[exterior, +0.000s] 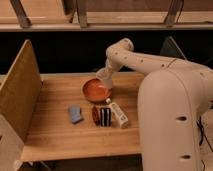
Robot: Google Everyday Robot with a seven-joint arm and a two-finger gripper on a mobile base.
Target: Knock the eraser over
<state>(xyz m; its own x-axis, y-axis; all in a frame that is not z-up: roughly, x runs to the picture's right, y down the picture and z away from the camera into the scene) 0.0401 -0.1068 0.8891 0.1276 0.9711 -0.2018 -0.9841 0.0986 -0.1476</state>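
Observation:
The eraser (105, 116), a small black block with white stripes, stands upright near the middle of the wooden table (60, 137). A reddish-brown object (95, 115) touches its left side and a white carton-like box (118, 114) lies at its right. My gripper (104, 84) hangs from the white arm (120, 52) over the right side of an orange bowl (93, 91), behind the eraser and apart from it.
A flat blue pad (75, 114) lies left of the eraser. A tall board wall (20, 95) stands along the table's left edge. The robot's white body (172, 120) fills the right side, by the table's right edge.

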